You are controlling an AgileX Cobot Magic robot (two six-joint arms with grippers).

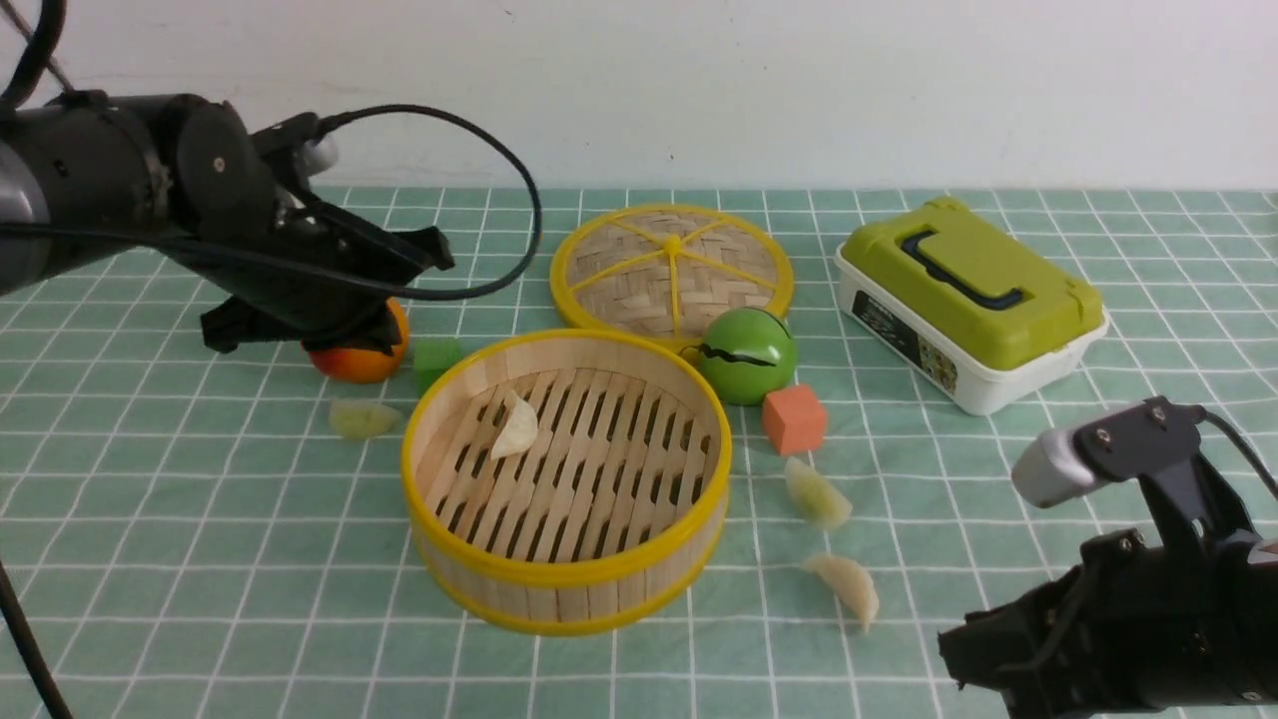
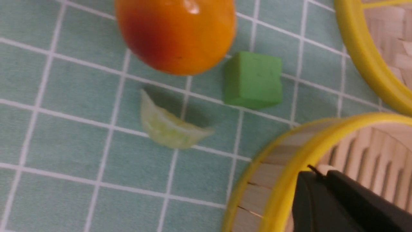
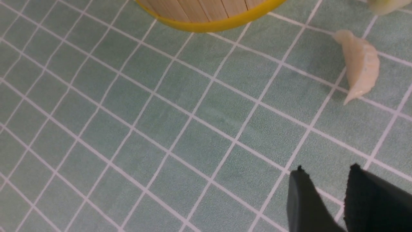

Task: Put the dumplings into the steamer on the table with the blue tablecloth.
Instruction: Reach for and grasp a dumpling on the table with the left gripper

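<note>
The steamer (image 1: 566,599) stands mid-table on the blue tablecloth (image 1: 200,559), with one pale dumpling (image 1: 517,427) on its slats. A greenish dumpling (image 1: 363,418) lies on the cloth left of it, also visible in the left wrist view (image 2: 170,127). Two more dumplings (image 1: 817,494) (image 1: 847,586) lie to its right; the nearer one appears in the right wrist view (image 3: 359,64). My left gripper (image 1: 439,250) hovers above the steamer's far-left rim (image 2: 289,154), its fingers (image 2: 309,193) pressed together and empty. My right gripper (image 3: 326,172) hangs low at the front right, open, above bare cloth.
An orange-red fruit (image 1: 361,350) and a green cube (image 1: 436,358) sit under the left arm. The woven lid (image 1: 671,268), a green round fruit (image 1: 747,355) and an orange cube (image 1: 794,419) are behind and right of the steamer. A green-lidded white box (image 1: 970,300) stands at back right.
</note>
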